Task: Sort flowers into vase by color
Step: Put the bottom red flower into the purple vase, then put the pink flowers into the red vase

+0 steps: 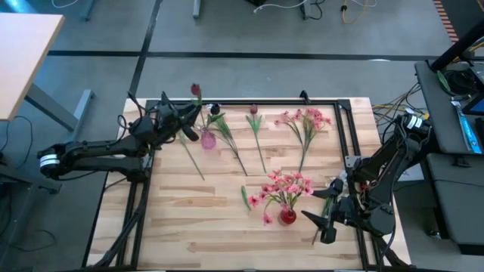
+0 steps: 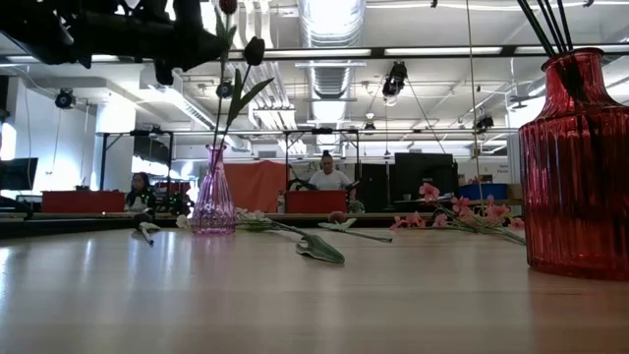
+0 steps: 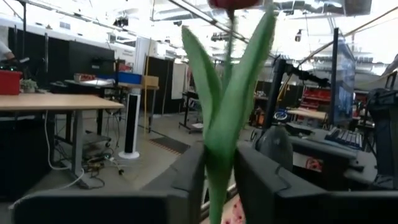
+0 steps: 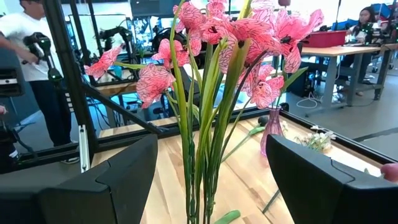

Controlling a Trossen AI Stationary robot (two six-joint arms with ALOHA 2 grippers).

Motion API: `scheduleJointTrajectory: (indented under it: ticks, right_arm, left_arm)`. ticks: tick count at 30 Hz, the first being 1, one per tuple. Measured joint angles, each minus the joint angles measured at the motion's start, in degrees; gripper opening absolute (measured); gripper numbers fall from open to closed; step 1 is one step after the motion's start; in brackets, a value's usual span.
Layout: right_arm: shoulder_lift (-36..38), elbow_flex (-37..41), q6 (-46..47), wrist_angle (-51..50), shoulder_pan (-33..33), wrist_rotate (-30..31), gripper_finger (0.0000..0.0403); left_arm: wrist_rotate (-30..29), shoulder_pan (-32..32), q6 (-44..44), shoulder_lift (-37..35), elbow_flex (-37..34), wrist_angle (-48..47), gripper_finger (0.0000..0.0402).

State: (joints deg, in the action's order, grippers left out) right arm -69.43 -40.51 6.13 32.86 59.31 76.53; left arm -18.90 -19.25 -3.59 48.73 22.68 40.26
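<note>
Up by the table's far left, the left gripper hangs over the pink vase, its fingers close around a maroon tulip stem standing in that vase. Meanwhile the right gripper, fingers spread and empty, sits beside the red vase holding a pink spray; 2 tulips and another pink spray lie on the wood between.

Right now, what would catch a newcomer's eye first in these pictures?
The red vase near the table's front, right of centre, bursting with pink flowers, with the open right gripper just beside it. Next, toward the far left, the left gripper at the pink vase, a maroon tulip upright between its fingers. More flowers lie loose on the wood between the vases.
</note>
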Motion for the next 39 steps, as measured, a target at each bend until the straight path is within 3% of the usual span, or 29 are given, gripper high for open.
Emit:
scheduleJointTrajectory:
  ticks: [10, 17, 22, 26, 30, 35, 39]
  right_arm:
    - [2.2, 0.0, 1.6, 0.7, 0.0, 0.0, 0.029]
    - [6.5, 0.0, 0.9, 0.6, 0.0, 0.0, 0.029]
    - [10.9, 0.0, -0.1, 0.7, 0.0, 1.6, 0.029]
    - [15.0, 0.0, -3.3, 0.7, 0.0, 4.6, 0.029]
    - [19.2, 0.0, -5.1, 0.8, -1.9, 4.7, 0.029]
    - [22.3, -0.7, -8.6, 0.6, -6.5, 5.4, 0.0287]
    - [22.4, -4.8, -16.1, 0.6, -10.1, 12.5, 0.0275]
  left_arm:
    - [0.0, 0.1, -0.7, -0.5, 0.0, -4.1, 0.0186]
    - [0.0, 0.1, -2.4, -7.0, 0.0, -18.9, 0.0224]
    - [2.0, 0.1, -6.9, -14.5, 0.0, -30.3, 0.0234]
    - [9.3, 0.5, -11.9, -19.0, 0.0, -37.2, 0.0235]
    - [16.7, 2.9, -17.3, -19.5, -0.1, -37.9, 0.0235]
    - [17.4, 8.7, -19.5, -18.7, -0.2, -38.3, 0.0235]
    - [17.4, 12.7, -21.2, -19.4, -0.1, -39.1, 0.0235]
